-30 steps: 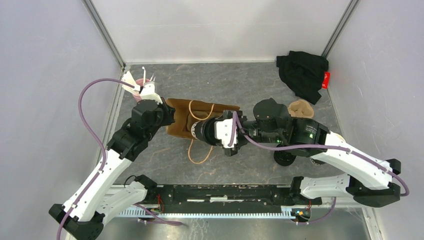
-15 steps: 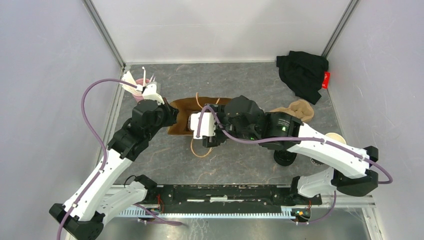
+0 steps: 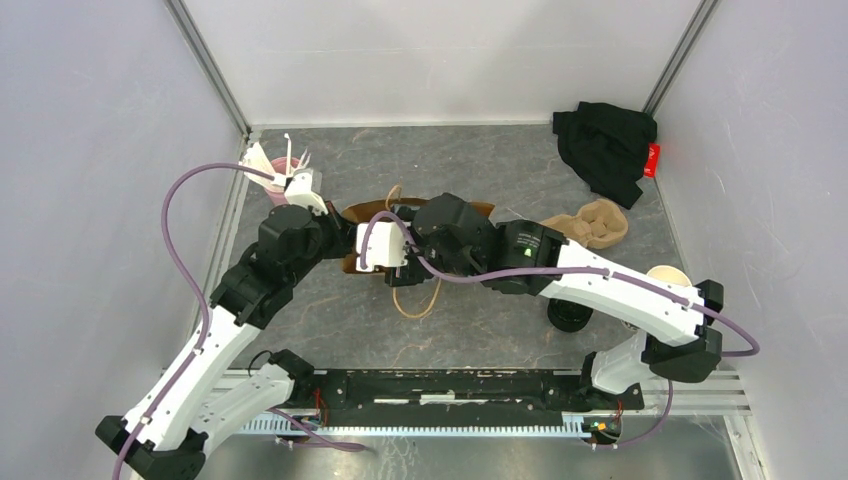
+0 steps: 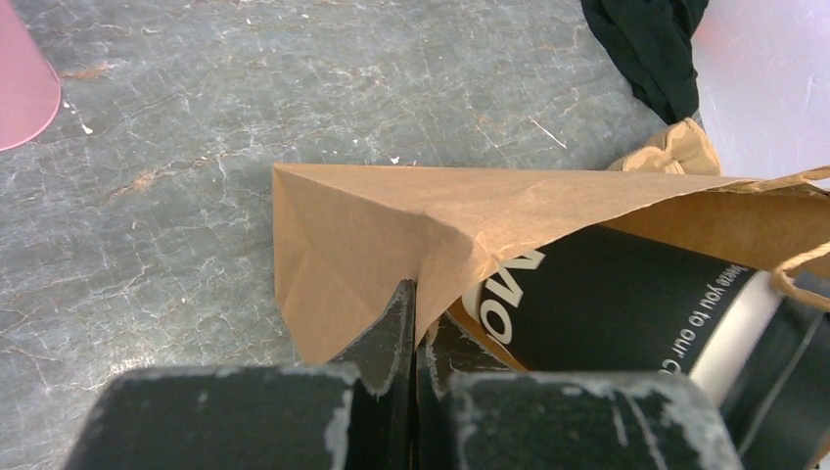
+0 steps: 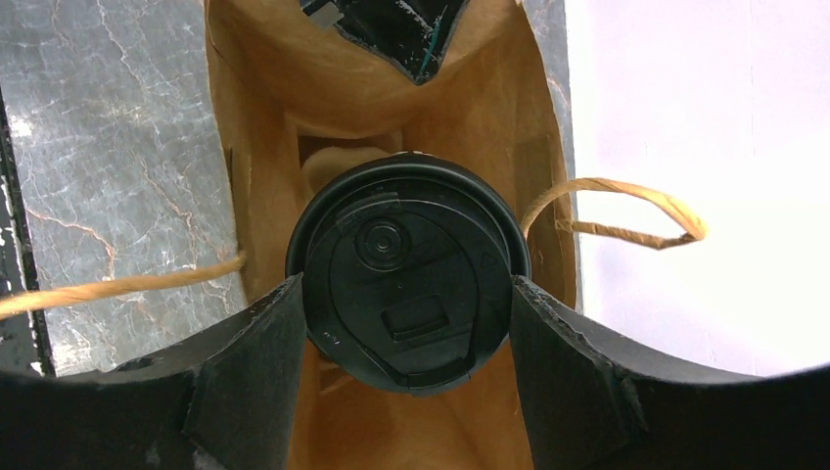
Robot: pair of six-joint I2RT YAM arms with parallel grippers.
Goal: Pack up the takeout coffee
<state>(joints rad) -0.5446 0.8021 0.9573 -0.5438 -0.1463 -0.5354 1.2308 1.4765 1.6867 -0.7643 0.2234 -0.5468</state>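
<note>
Right gripper (image 5: 406, 299) clamps the takeout coffee (image 5: 391, 245) at its lid, farther left than half a second ago | coffee now deeper inside brown paper bag (image 4: 391, 225) | left gripper (image 4: 416, 323) still pinches the bag's edge

Left arm (image 3: 215, 340) and right arm (image 3: 620, 290) have white shells, black joints, trailing mauve cables (image 3: 167, 215); the left end effector (image 4: 419, 304) is scuffed black.

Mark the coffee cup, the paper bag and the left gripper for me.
takeout coffee (image 5: 406, 294): right wrist view, middle of its black lid.
paper bag (image 4: 352, 230): left wrist view, folded brown side panel.
left gripper (image 4: 419, 311): left wrist view, between fingertips pinching the bag's edge.
</note>
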